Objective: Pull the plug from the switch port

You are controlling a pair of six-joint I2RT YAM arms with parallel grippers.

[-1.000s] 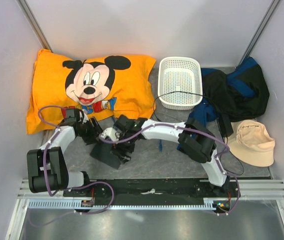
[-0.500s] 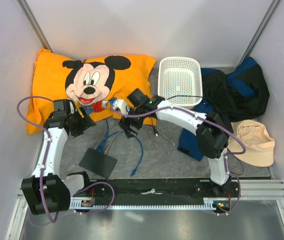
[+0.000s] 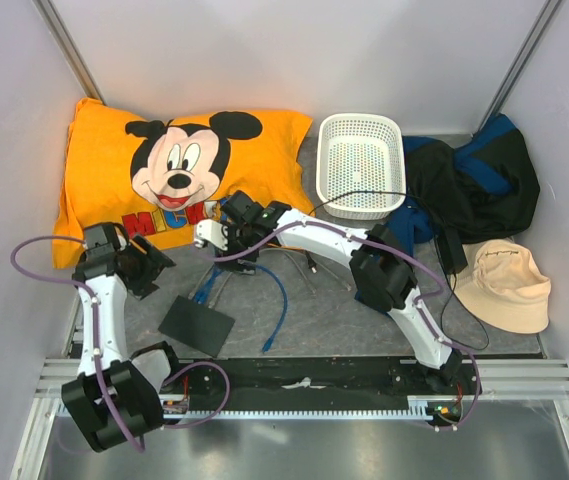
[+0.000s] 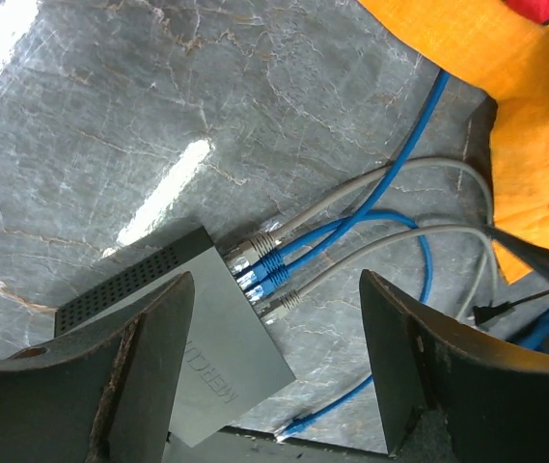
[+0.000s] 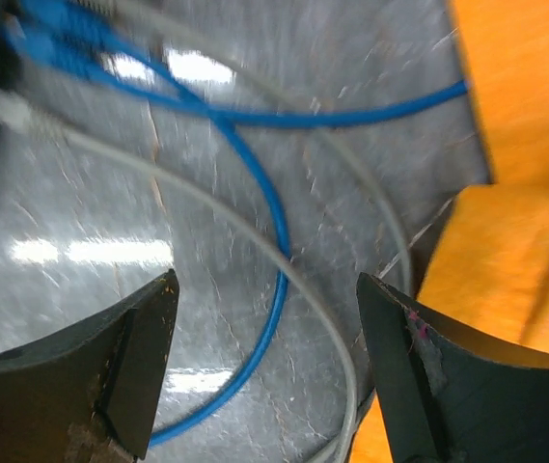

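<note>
The switch port (image 3: 196,326) is a flat dark-grey box lying on the grey mat, also seen in the left wrist view (image 4: 228,349). Several blue and grey plugs (image 4: 264,268) sit in its narrow edge, and their cables (image 3: 211,284) run up toward the pillow. My left gripper (image 3: 151,266) hovers to the upper left of the box, open, with the plugs showing between its fingers (image 4: 276,282). My right gripper (image 3: 232,260) hangs open over the cable loops (image 5: 266,285). A blue cable (image 5: 276,222) and a grey cable (image 5: 218,224) pass beneath it. Neither gripper holds anything.
An orange Mickey pillow (image 3: 179,170) lies at the back left, its edge beside the right gripper (image 5: 525,145). A white basket (image 3: 361,165), a dark jacket (image 3: 474,185) and a beige hat (image 3: 509,285) sit to the right. A loose blue plug end (image 3: 267,345) lies near the front rail (image 3: 304,372).
Both grippers have come away from the switch port, which now lies uncovered. The left arm drew back to the left. The right gripper rose toward the pillow, then shifted left over the cables.
</note>
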